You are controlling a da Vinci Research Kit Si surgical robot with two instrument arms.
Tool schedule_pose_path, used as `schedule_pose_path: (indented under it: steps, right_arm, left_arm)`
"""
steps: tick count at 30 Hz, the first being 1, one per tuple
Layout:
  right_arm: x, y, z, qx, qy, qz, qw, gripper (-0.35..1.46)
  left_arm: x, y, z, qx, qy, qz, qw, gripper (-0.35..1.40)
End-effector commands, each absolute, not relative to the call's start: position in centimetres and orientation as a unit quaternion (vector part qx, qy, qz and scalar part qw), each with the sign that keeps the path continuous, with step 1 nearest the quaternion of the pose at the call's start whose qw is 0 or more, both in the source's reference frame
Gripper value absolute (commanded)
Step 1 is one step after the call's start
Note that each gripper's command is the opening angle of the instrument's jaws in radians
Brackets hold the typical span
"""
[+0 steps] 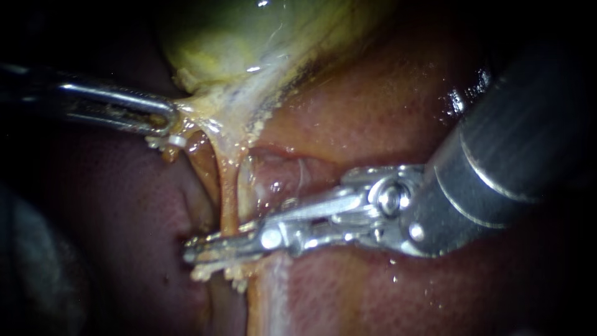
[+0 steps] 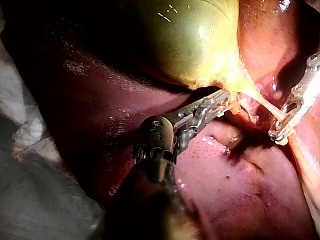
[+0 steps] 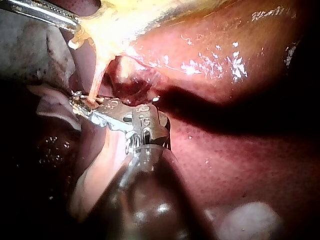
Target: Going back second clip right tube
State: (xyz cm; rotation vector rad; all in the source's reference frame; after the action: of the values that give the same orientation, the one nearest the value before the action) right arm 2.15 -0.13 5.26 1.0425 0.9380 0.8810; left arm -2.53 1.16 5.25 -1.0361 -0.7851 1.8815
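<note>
The yellow-green gallbladder [image 1: 236,37] [image 2: 190,40] narrows to a pale neck. My left instrument [image 1: 168,121] [image 2: 222,97] [image 3: 75,22] comes in from the left with its jaws shut on that neck tissue and holds it taut. A thin orange tube, the right tube [image 1: 229,186] [image 2: 265,107] [image 3: 97,75], runs down from the neck. A darker strand [image 1: 200,168] lies just left of it. My right instrument [image 1: 199,255] [image 2: 280,132] [image 3: 80,105] reaches across from the right. Its long jaws lie close together across the tube's lower end, one on each side. A white clip shows just below my left jaw tips.
Red-brown liver [image 1: 373,106] [image 2: 240,190] [image 3: 225,100] surrounds the site on all sides. Small pale clip ends show under the right jaws. White gauze [image 2: 30,135] lies beside the liver, behind my left instrument's shaft.
</note>
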Motion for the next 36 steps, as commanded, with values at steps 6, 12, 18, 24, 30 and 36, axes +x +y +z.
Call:
schedule_pose_path:
  steps: [6,12,18,24,30,36]
  right_arm:
    - [2.13,-0.14,5.34,0.461,0.449,0.357,0.678,-0.01]
    - [2.16,-0.21,5.48,0.445,0.478,0.331,0.681,0.4]
    - [2.18,-0.31,5.75,0.39,0.505,0.298,0.71,0.49]
    - [2.08,-0.21,5.86,0.348,0.52,0.268,0.732,0.5]
    - [1.92,-0.2,5.87,0.328,0.532,0.25,0.739,0.5]
    - [1.75,-0.2,5.82,0.312,0.544,0.225,0.746,0.5]
  left_arm:
    - [-2.53,1.15,5.25,-0.412,-0.312,0.749,0.414,-0.35]
    - [-2.53,1.14,5.24,-0.412,-0.312,0.749,0.415,-0.35]
    - [-2.54,1.14,5.23,-0.412,-0.312,0.749,0.415,-0.35]
    - [-2.54,1.14,5.23,-0.412,-0.312,0.749,0.415,-0.35]
    - [-2.54,1.13,5.21,-0.412,-0.312,0.749,0.415,-0.35]
    - [-2.54,1.13,5.21,-0.412,-0.312,0.749,0.415,-0.35]
